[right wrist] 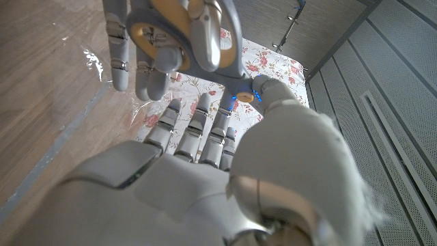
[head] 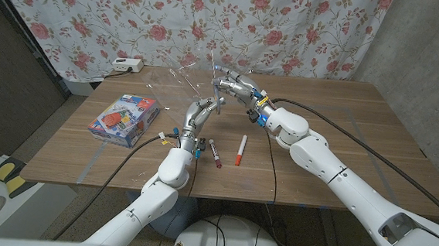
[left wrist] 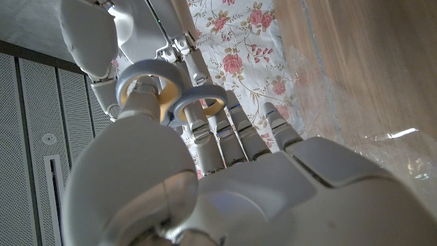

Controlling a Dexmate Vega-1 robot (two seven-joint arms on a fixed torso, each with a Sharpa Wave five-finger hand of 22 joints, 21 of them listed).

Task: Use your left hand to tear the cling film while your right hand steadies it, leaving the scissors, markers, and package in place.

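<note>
The cling film [head: 178,75] shows as a crinkled clear sheet, lifted off the far middle of the table. My right hand [head: 234,85] is raised there, and the scissors meet its fingertips, so it seems to hold the scissors. My left hand [head: 199,115] is raised just below and in front, fingers reaching up toward the right hand. I cannot tell whether it grips the film. In the left wrist view my left hand [left wrist: 273,184] faces the right hand [left wrist: 130,41], with film [left wrist: 403,147] on the wood. In the right wrist view my right hand [right wrist: 198,171] points at the left hand [right wrist: 171,34].
A blue package [head: 124,119] lies on the left part of the table. A dark red marker [head: 216,154] and an orange marker [head: 240,149] lie near the front middle. A white power strip [head: 127,65] sits at the far left edge, before the floral curtain [head: 303,28].
</note>
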